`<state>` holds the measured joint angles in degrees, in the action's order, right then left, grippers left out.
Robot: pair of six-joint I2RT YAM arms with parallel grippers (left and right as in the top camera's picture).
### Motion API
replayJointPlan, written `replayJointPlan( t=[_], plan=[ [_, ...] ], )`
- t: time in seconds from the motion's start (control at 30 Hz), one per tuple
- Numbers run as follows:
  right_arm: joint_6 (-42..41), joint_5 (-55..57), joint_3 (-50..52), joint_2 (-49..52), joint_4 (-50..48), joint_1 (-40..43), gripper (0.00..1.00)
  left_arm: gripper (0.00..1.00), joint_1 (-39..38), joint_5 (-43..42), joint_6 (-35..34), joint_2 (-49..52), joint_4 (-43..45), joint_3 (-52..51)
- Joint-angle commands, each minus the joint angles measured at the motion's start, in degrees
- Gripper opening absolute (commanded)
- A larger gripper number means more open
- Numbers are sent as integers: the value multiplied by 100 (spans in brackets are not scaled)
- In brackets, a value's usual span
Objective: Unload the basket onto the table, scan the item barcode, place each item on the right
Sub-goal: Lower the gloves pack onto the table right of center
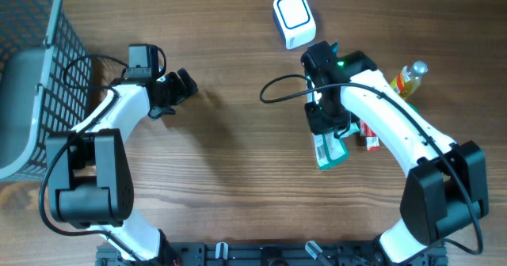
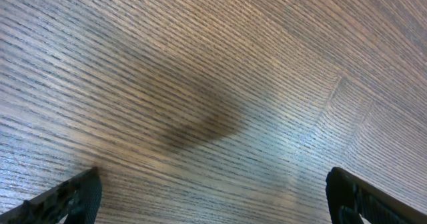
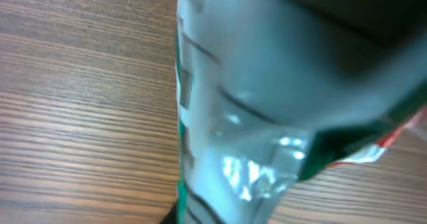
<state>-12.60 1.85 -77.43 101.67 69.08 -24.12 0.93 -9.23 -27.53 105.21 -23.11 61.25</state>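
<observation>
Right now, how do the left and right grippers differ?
Left gripper stands wide open and empty over the bare table; right gripper sits at the green pouch, which fills its wrist view, jaws unseen. Left is near the basket; right is near the white scanner. Both are above the tabletop.

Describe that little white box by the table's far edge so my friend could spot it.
On the wooden table, look past the right arm toward the far edge. A small white box with rounded corners sits there. Unlike the green packet and yellow bottle nearby, it is plain white with a blue-rimmed square face.
</observation>
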Motion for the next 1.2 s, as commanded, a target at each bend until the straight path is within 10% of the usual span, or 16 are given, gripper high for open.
replayJointPlan(
  t=[0.0, 0.5, 1.17],
  plan=[
    [-238, -173, 68, 13, -31, -11, 26, 100, 26, 15, 7, -96, -2, 70],
    [-358, 1152, 96, 13, -164, 0, 85, 100, 26, 15, 4, -96, -2, 70],
    [-557, 966, 96, 13, -1259, 4, 100, 100, 26, 13, 7, -96, -2, 70]
  ],
)
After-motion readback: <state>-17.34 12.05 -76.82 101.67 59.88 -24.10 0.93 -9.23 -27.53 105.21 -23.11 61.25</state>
